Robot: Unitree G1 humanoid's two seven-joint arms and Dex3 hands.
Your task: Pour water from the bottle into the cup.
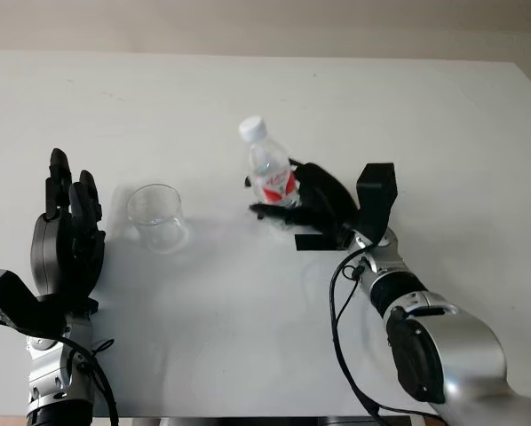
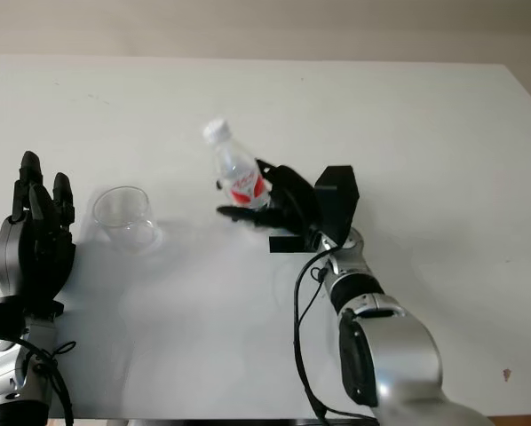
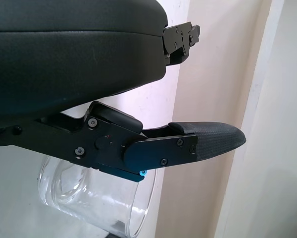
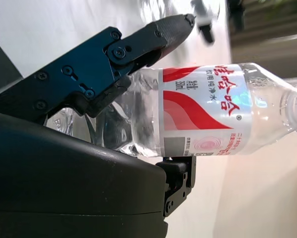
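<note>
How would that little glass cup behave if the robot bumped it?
The clear cup looks empty, so probably light and likely to slide or tip. It may break if glass. The left robot hand, open, stands beside it.

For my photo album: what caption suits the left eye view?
Right hand grips a water bottle beside a clear cup; open left hand waits nearby.

My left hand [image 1: 66, 235] is matte black, with blocky jointed fingers [image 1: 59, 182] and a smooth rounded shell. A small blue part sits under one finger link, beside dark screws. My right hand [image 1: 314, 206] is black too, its finger links fastened with dark screws. A boxy black camera mount [image 1: 376, 193] rides its wrist. My right forearm [image 1: 443, 351] is silver with black rings, and black cables [image 1: 336, 302] loop alongside.
</note>
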